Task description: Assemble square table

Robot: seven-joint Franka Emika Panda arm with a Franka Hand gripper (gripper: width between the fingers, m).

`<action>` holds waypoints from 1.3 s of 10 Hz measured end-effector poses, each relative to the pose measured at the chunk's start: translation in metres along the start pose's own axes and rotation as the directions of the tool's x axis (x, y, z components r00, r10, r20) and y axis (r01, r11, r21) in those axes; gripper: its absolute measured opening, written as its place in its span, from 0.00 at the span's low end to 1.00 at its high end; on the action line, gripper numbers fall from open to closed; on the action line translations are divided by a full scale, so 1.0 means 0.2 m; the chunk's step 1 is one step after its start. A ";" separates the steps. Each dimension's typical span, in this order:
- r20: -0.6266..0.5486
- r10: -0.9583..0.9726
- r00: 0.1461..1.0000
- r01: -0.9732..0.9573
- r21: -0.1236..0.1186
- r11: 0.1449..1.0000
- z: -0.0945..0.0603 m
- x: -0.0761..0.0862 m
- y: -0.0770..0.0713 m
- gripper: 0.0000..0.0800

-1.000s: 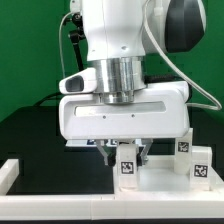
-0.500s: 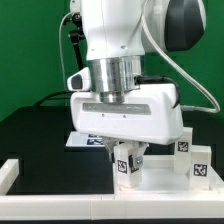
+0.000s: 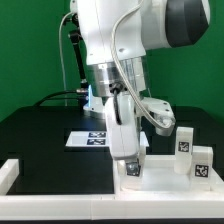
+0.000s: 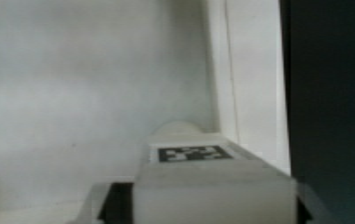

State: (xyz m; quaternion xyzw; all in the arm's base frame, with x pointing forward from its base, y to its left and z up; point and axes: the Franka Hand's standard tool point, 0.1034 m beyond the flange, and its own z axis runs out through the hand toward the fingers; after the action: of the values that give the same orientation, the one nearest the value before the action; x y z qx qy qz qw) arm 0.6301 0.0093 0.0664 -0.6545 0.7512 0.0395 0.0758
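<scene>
Leg (image 3: 130, 168) upright, long axis vertical.

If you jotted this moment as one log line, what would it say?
step: leg onto tabletop | fingers: closed on leg | leg: upright on tabletop | other legs: standing upright

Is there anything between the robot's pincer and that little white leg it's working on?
No, nothing visible. The pincer is closed right on the leg, which stands upright on the square table top. Two other legs stand apart, toward the exterior view's right.
</scene>
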 end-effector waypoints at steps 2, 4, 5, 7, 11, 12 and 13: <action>-0.007 -0.123 0.992 0.123 0.000 0.992 0.00 0.00 0.01 0.58; -0.026 -0.488 0.872 0.488 0.002 0.873 -0.01 -0.03 -0.01 0.75; -0.029 -0.573 0.819 0.573 0.006 0.820 -0.02 -0.04 0.00 0.80; -0.031 -0.673 0.739 0.673 -0.002 0.740 -0.01 -0.03 0.00 0.81; -0.044 -0.989 0.143 0.985 -0.093 0.147 -0.01 -0.02 -0.01 0.81; -0.051 -0.971 0.234 0.968 -0.082 0.238 -0.01 -0.02 -0.01 0.81; -0.051 -0.972 0.229 0.969 -0.083 0.233 -0.01 -0.01 -0.02 0.68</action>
State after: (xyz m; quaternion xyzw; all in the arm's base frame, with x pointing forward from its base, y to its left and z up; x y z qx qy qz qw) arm 0.6334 0.0114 0.0684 -0.9812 0.1862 -0.0334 0.0386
